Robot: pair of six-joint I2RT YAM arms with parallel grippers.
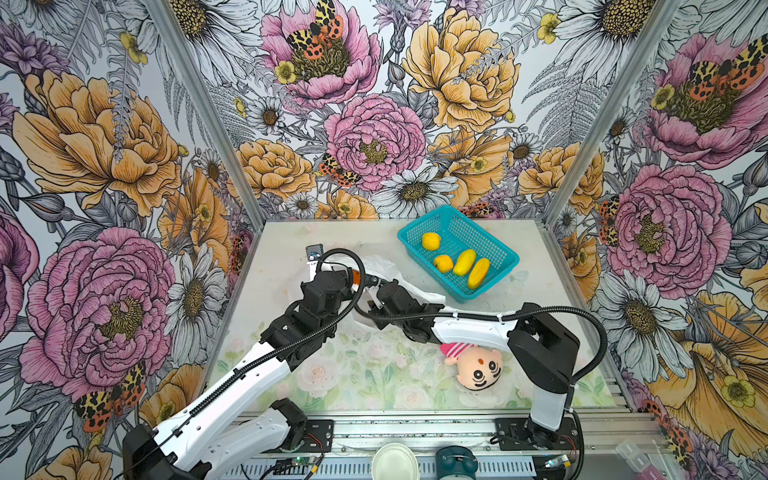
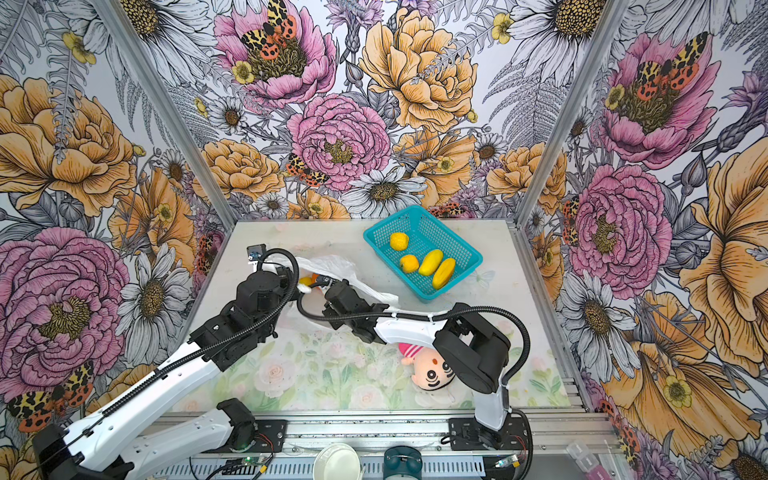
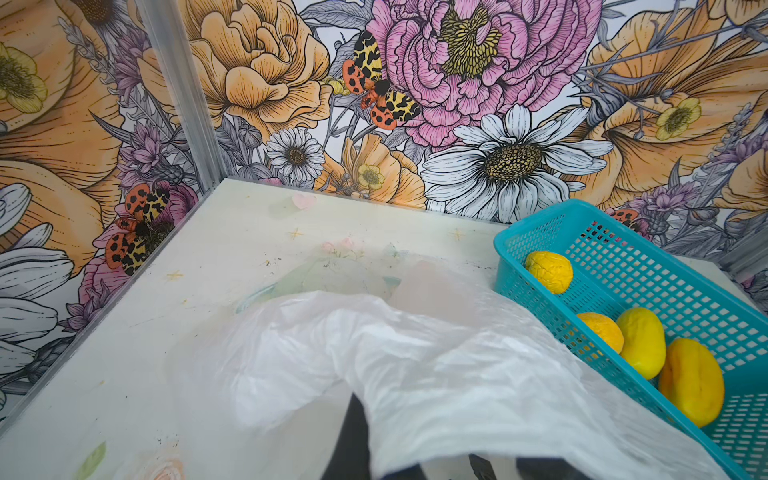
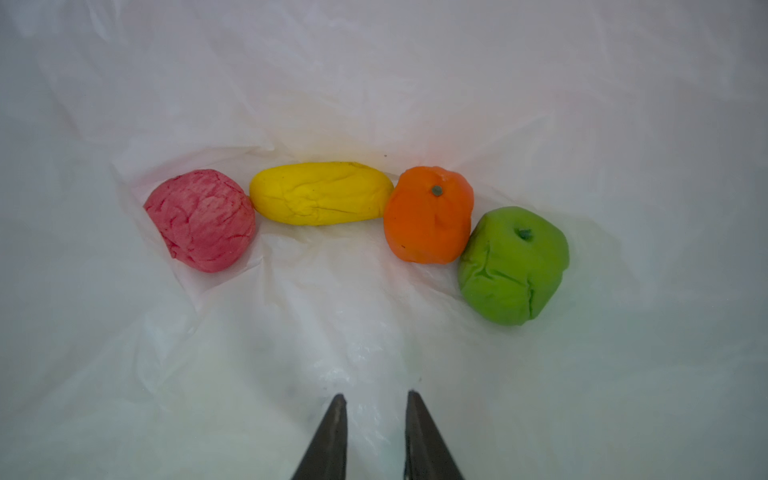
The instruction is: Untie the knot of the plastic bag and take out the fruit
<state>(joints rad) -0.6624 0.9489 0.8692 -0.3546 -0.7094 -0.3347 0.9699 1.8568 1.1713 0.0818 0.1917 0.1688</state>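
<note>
On the table [image 1: 536,299], plastic bag [image 4: 374,83] encloses right pincer [image 4: 376,395], tips apart, fruit [image 4: 320,193] ahead

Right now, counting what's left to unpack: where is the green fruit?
In the right wrist view the green fruit lies inside the plastic bag, at the row's end, beside the orange fruit.

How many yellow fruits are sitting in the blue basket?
4. A bumpy round fruit sits at the far end of the basket, a smaller round fruit lies mid-basket, and beside it a long fruit lies next to another long fruit. The basket is open; none seem hidden.
</note>
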